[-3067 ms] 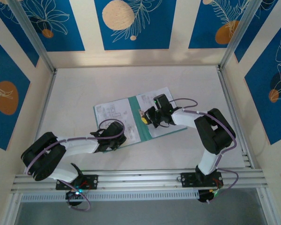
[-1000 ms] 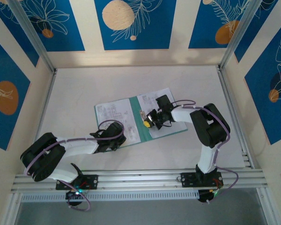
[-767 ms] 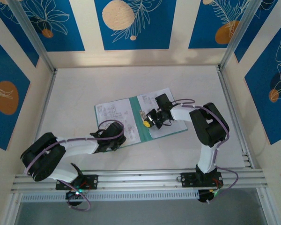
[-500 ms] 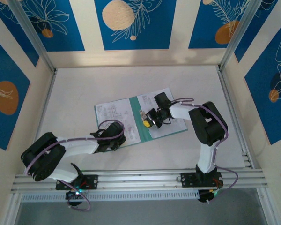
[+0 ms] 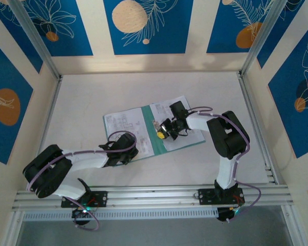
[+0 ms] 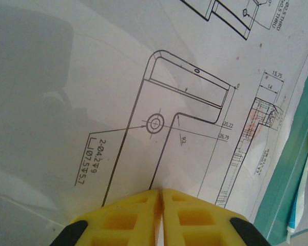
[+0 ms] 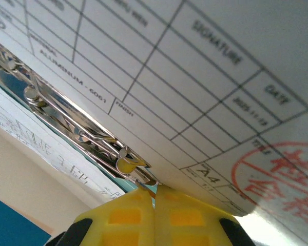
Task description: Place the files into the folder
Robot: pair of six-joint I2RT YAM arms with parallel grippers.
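I see the folder lying open and flat near the middle of the tabletop. Its long axis runs left to right and is turned a little, so the right end sits farther from me. The spine runs near to far between the two leaves. The files lie on it, one drawing sheet on the left leaf and another sheet on the right, with their edges following the same tilt.

My left end effector is clenched, fingers together, with the tips down on the left drawing sheet at its near edge. My right end effector is also clenched, grasping nothing I can make out. It sits at the spine, with the metal clip just ahead of it against the right sheet's edge. Both forearms reach in over the near tabletop from the frame rail.
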